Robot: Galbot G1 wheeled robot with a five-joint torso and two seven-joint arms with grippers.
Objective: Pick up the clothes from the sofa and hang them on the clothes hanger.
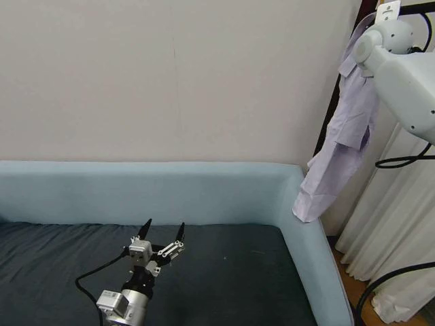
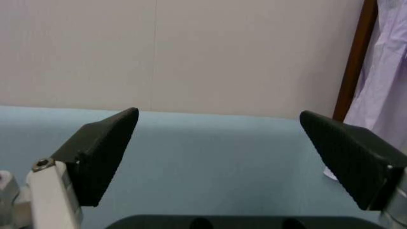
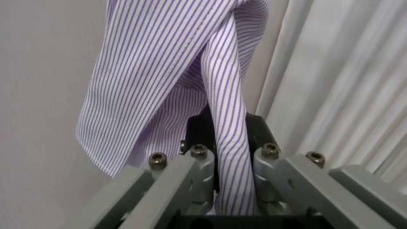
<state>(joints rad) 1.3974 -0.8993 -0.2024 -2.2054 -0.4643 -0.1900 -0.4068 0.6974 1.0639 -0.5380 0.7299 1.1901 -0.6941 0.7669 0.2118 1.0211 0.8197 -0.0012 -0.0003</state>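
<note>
A lilac striped shirt (image 1: 343,136) hangs at the upper right beside the dark rack pole (image 1: 329,115), its hem dangling over the sofa's right arm. My right arm (image 1: 401,61) reaches up to the shirt's collar area under the rack bar (image 1: 414,7). In the right wrist view my right gripper (image 3: 226,138) is shut on a fold of the shirt (image 3: 165,62). Well above the dark seat cushion (image 1: 224,272), my left gripper (image 1: 164,227) is open with nothing between its fingers (image 2: 102,152). The shirt (image 2: 384,86) also shows at the edge of the left wrist view.
The light-blue sofa back (image 1: 170,190) runs along a plain wall. White curtains (image 1: 394,224) hang right of the sofa, behind the rack. Black cables trail from both arms. Wooden floor shows at the lower right.
</note>
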